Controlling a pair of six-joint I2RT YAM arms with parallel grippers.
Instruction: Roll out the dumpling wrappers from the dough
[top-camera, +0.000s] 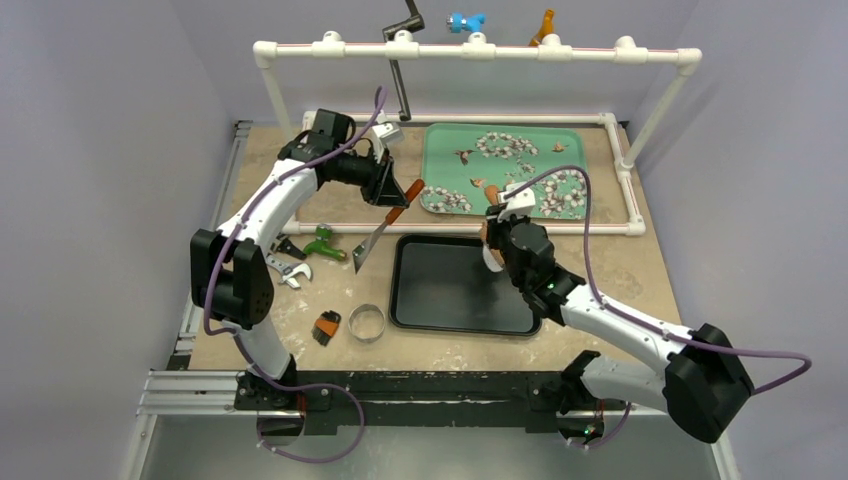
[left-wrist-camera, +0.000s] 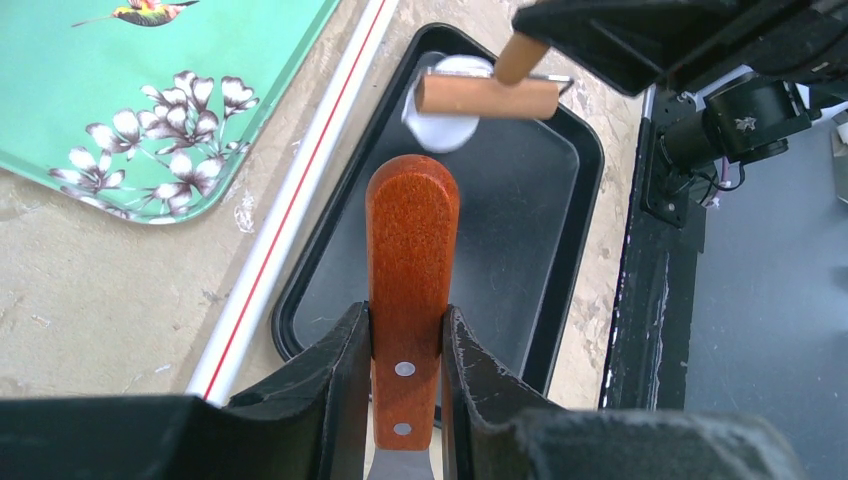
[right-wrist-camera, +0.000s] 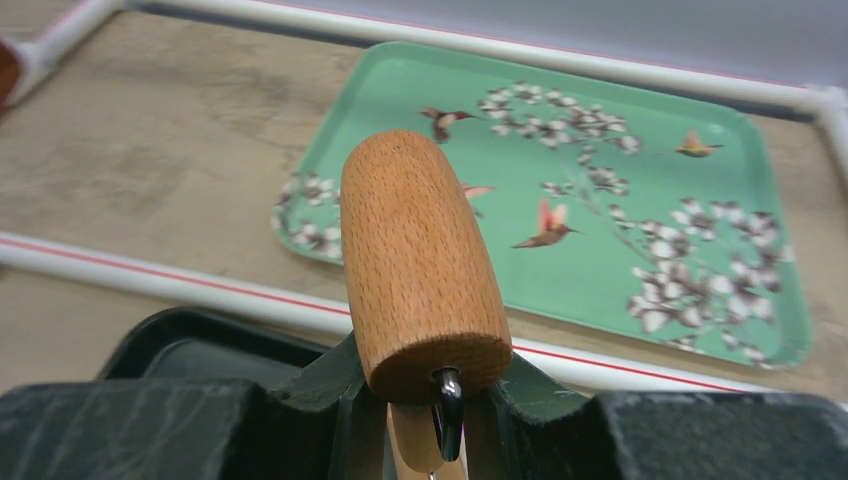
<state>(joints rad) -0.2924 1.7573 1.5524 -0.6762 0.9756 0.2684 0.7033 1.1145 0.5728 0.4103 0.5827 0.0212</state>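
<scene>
The left gripper (left-wrist-camera: 405, 335) pinched the scraper (left-wrist-camera: 412, 250) by its wooden handle, blade hanging left of the tray (top-camera: 440, 300), probably kept ready to lift dough. The right gripper (right-wrist-camera: 425, 405) clamped the roller (right-wrist-camera: 420, 260) by its stem, barrel over 1 wrapper (left-wrist-camera: 438, 128) near the tray's far rim, just below that gripper.
</scene>
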